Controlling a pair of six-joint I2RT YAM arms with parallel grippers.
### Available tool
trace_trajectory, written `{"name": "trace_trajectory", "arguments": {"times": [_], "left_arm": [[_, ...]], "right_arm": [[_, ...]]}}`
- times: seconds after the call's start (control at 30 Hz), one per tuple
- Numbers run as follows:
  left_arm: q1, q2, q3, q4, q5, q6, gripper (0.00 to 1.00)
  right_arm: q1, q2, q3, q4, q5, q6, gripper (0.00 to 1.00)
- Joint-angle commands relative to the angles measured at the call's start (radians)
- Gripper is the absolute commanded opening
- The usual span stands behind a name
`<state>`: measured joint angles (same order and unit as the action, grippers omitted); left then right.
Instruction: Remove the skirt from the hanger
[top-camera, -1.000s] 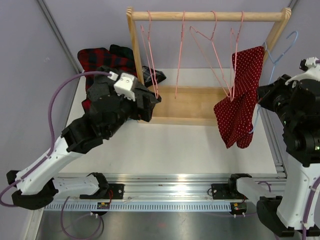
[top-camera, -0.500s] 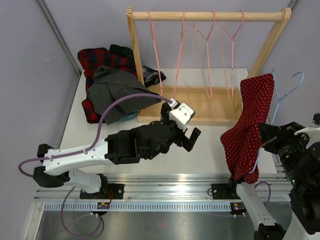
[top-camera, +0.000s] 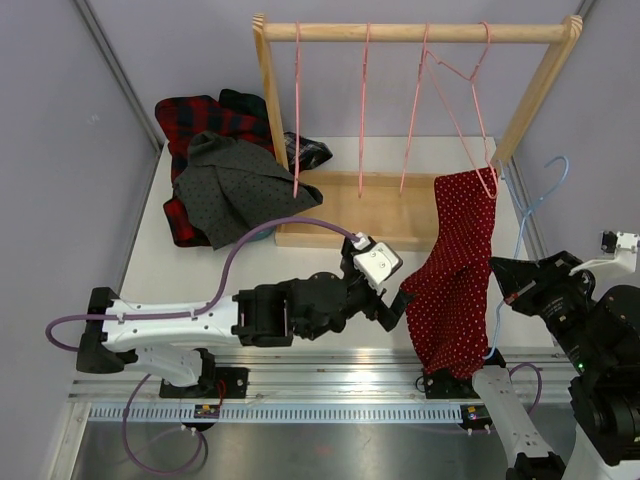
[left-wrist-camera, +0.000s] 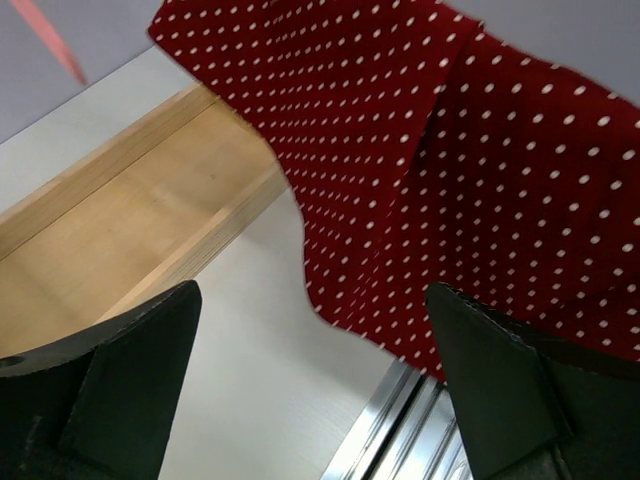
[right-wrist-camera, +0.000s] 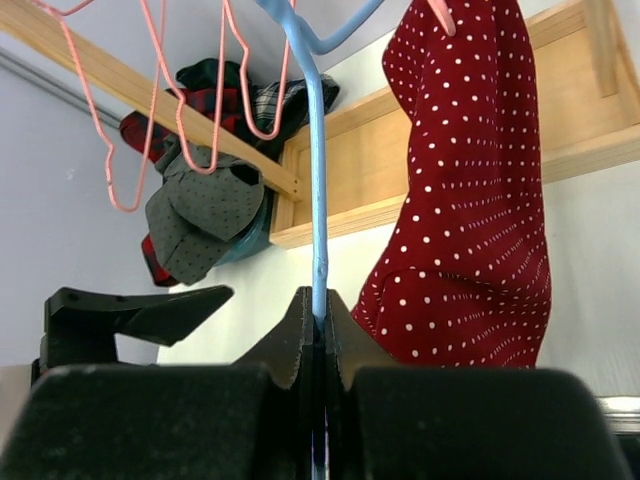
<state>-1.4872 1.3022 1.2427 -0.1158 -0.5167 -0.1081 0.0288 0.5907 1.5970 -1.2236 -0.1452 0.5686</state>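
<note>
My left gripper (top-camera: 396, 303) gapes open in front of the wooden rack (top-camera: 345, 208), just beside the red dotted skirt (top-camera: 452, 270) | my right gripper (right-wrist-camera: 318, 325) is clamped on the blue hanger (right-wrist-camera: 318, 200), off the rack's right front | the skirt hangs before the rack's right end

Overhead, two wrist close-ups; shared skirt (top-camera: 455, 270)

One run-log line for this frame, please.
left gripper: open, facing skirt | right gripper: shut on blue hanger | skirt: hanging, not gripped
</note>
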Motion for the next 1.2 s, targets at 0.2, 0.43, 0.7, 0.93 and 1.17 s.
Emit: {"name": "trace_trajectory", "arguments": {"times": [0.2,0.43,0.7,0.93,1.17], "left_arm": [[0.014,0.136,-0.060,0.472,0.084,0.079,0.99],[0.096,0.304,0.041,0.493,0.303,-0.034,0.68],[0.084,0.226,-0.150,0.469,0.255,-0.107,0.00],[-0.030,0.132,-0.629,0.559,0.153,-0.389,0.00],[-0.307,0.167,-0.726,0.406,-0.080,-0.680,0.00]], "right_arm": [[-0.001,0.020,0.115,0.075,-0.182,0.097,0.00],[-0.003,0.047,0.224,0.041,-0.209,0.108,0.00],[0.000,0.063,0.263,0.039,-0.165,0.079,0.00],[-0.001,0.119,0.319,0.076,-0.068,0.039,0.00],[-0.001,0.132,0.232,0.145,0.001,0.014,0.00]]}}
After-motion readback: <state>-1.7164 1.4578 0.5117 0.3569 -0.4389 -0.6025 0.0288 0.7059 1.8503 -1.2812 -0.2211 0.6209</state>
